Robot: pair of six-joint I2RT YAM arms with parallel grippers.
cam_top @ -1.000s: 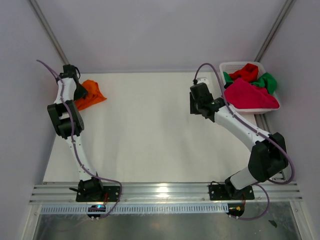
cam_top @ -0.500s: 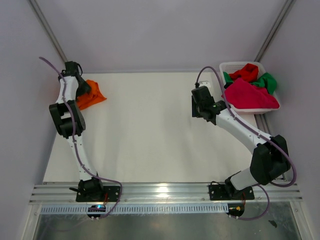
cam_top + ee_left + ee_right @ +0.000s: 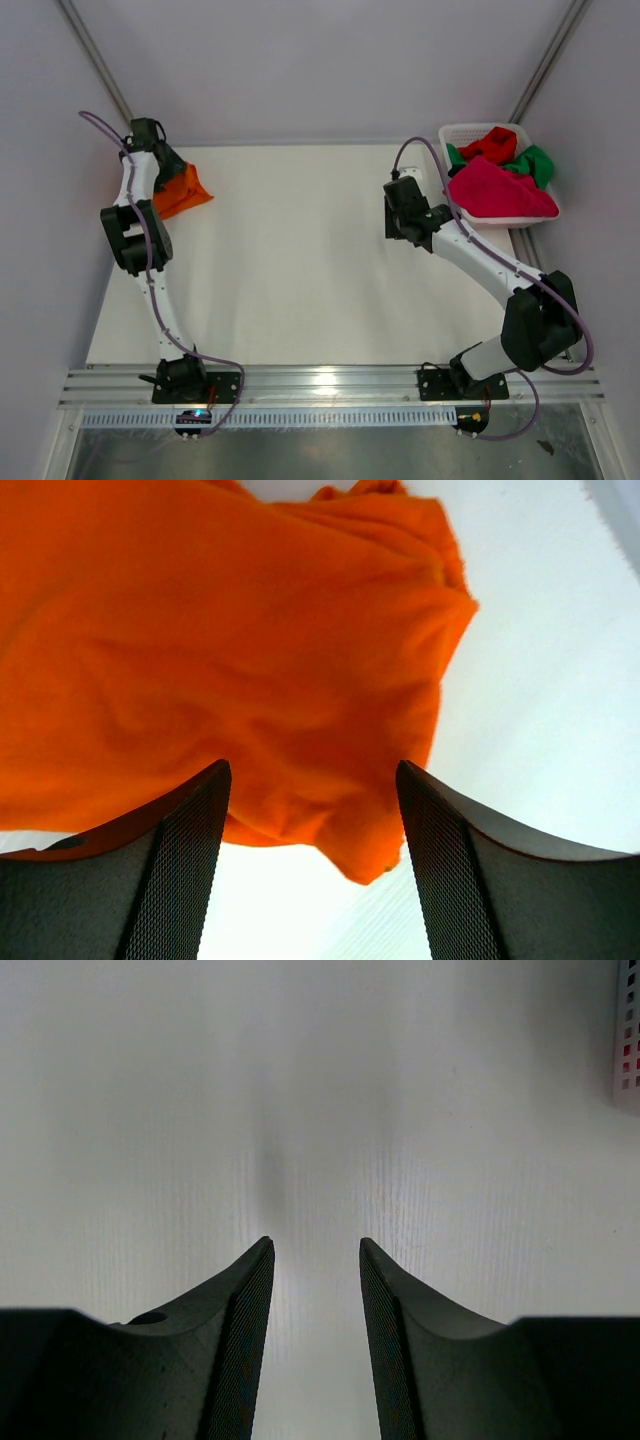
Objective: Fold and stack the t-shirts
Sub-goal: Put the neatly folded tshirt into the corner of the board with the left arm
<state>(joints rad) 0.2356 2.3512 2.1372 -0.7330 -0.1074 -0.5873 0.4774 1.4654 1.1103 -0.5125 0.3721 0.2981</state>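
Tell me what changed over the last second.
The left gripper shifted a little toward the far edge over the orange t-shirt, jaws open, gripping nothing. The right gripper edged slightly toward the near edge. The orange t-shirt and the white basket stayed put.

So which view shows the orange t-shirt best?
Left wrist: the orange t-shirt fills about half the frame, wrinkles and hem clear. Top external shows it small, partly hidden under the left arm. Right wrist shows none of it, only the table and a corner of the basket.
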